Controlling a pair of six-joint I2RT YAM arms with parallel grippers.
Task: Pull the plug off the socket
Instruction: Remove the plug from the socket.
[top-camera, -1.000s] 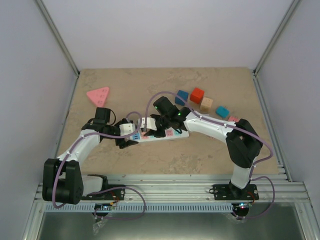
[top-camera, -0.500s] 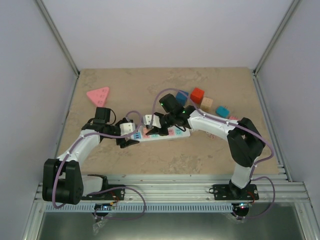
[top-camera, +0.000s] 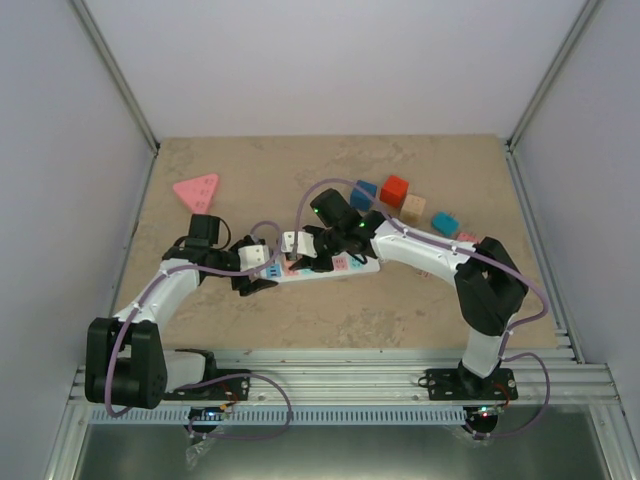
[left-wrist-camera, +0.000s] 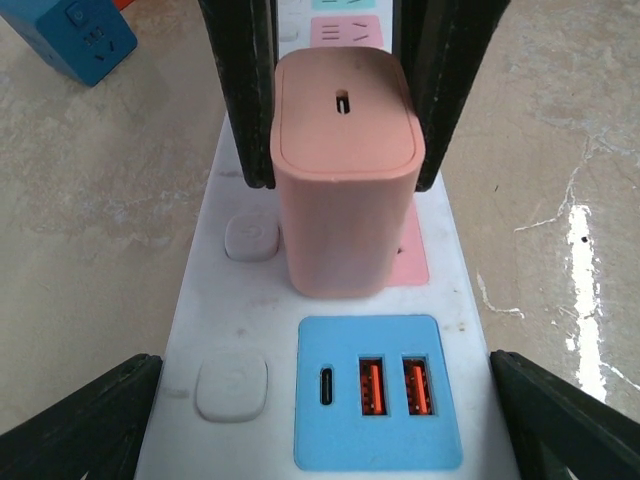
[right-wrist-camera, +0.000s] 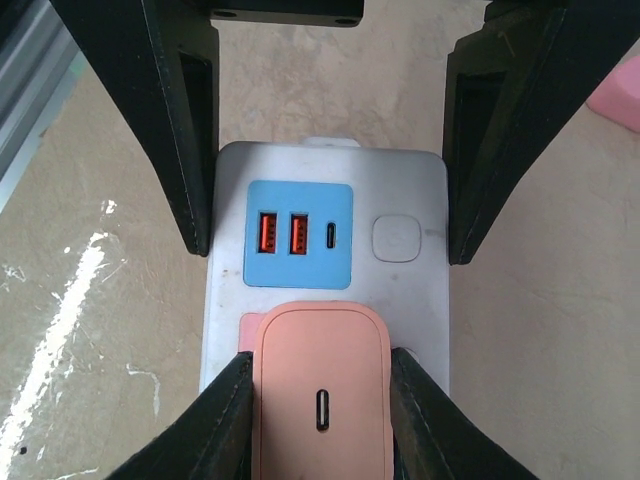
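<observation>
A: Where's the plug (left-wrist-camera: 345, 170)?
B: Mid-desk (top-camera: 400, 300), in the power strip's (left-wrist-camera: 250, 340) pink outlet, right hand (right-wrist-camera: 320, 420) clamped on it.
A: And the left hand (right-wrist-camera: 325, 240)?
B: Spread wide, gripping its left end. Pull straight up, no twisting.

Robot lab test cell: plain white walls (top-camera: 60, 200), aluminium rail frame (top-camera: 330, 381), beige tabletop (top-camera: 330, 312), coloured blocks (top-camera: 394, 190).

Left wrist view: the plug (left-wrist-camera: 347, 170) hid most of the pink outlet (left-wrist-camera: 411, 262) beneath it, with its prongs unseen. The socket (left-wrist-camera: 215, 320) ran off the top and bottom edges. Right wrist view: the plug's lower part was cut off. Top view: the right gripper (top-camera: 300, 247) largely covered the plug.
</observation>
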